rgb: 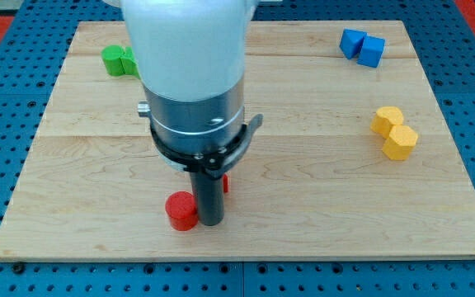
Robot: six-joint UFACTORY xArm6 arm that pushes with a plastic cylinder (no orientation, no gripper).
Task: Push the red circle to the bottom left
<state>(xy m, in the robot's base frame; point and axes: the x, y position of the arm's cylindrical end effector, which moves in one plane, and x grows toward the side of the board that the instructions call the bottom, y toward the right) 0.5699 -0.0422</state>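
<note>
The red circle [181, 211] is a short red cylinder near the bottom edge of the wooden board [72, 181], a little left of centre. My tip [211, 223] stands right beside it on its right side, touching or nearly touching. A second red block [224, 184] shows only as a sliver behind the rod, its shape hidden. The arm's white and metal body covers the board's top centre.
A green block [120, 60] lies at the top left, partly behind the arm. Two blue blocks sit at the top right. A yellow block [395, 132] lies at the right. A blue perforated table surrounds the board.
</note>
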